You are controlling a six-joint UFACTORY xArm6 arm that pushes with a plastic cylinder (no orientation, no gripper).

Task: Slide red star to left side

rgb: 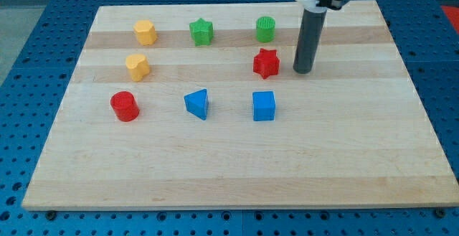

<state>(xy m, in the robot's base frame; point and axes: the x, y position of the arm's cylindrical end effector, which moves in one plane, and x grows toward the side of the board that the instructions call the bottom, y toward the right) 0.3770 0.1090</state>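
Observation:
The red star (pixel 266 63) lies on the wooden board (pixel 237 164), right of centre in the upper half. My tip (pixel 303 71) stands on the board just to the star's right, a small gap apart from it. The dark rod rises from the tip toward the view's top.
A green cylinder (pixel 265 29) sits above the red star and a green star (pixel 201 31) left of that. A yellow hexagon (pixel 145 32) and a yellow block (pixel 137 67) are at upper left. A red cylinder (pixel 124 106), a blue triangle (pixel 197 104) and a blue cube (pixel 263 106) form the lower row.

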